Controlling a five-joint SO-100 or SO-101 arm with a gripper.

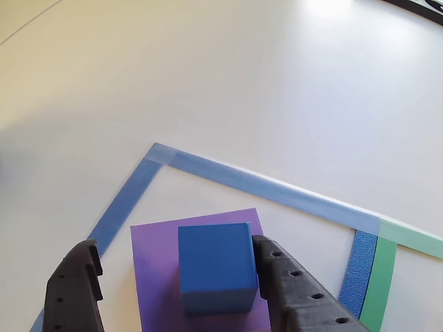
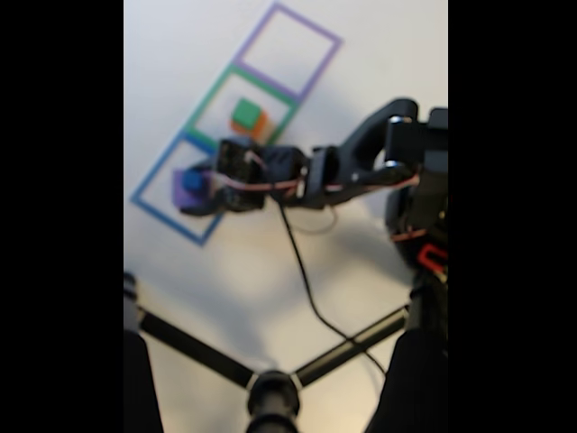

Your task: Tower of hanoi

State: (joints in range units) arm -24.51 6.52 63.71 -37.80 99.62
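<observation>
Black gripper fingers fill the bottom of your other view, spread wide with the blue cube between them: the right finger sits just beside the cube's right face, the left finger stands well apart. That cube rests on the flat purple block inside the blue tape square on the white desk. Centre yourself before closing, so the near finger does not shove the cube sideways off the purple block; then squeeze evenly and lift straight. In the fixed view, the green block sits on the orange block in the green tape square. No readable writing or brand shows anywhere.
</observation>
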